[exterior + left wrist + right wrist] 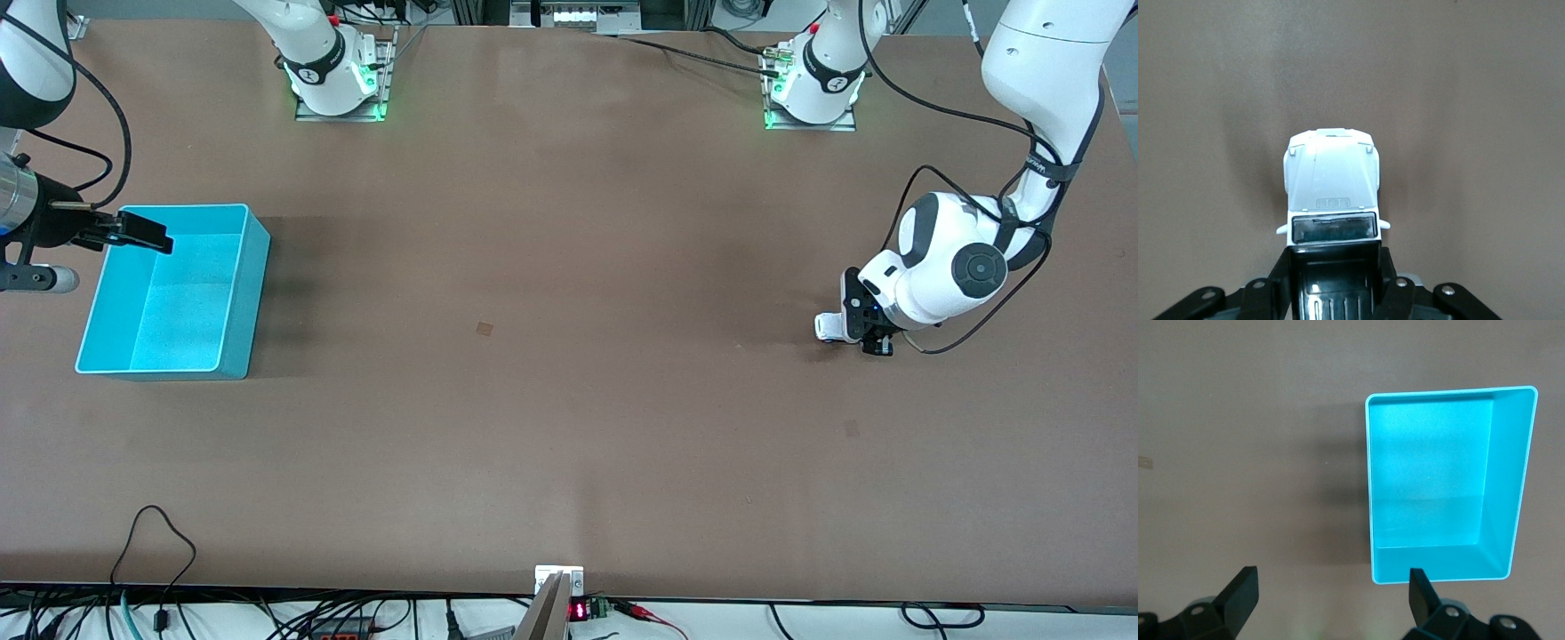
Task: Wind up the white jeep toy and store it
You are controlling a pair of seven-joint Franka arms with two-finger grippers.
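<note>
Left wrist view shows my left gripper pinching the white jeep toy seemingly squarely at its black rear, so I'd drag it straight back, wheels down, while my right gripper, spread, waits over the teal bin.

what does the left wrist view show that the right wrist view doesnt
Only the left wrist view shows the white jeep toy, its black rear clamped between the left gripper's fingers, low on the table. Only the right wrist view shows the teal bin, with nothing in it, and the right gripper open above the bin's edge. Both show the bare brown table.
</note>
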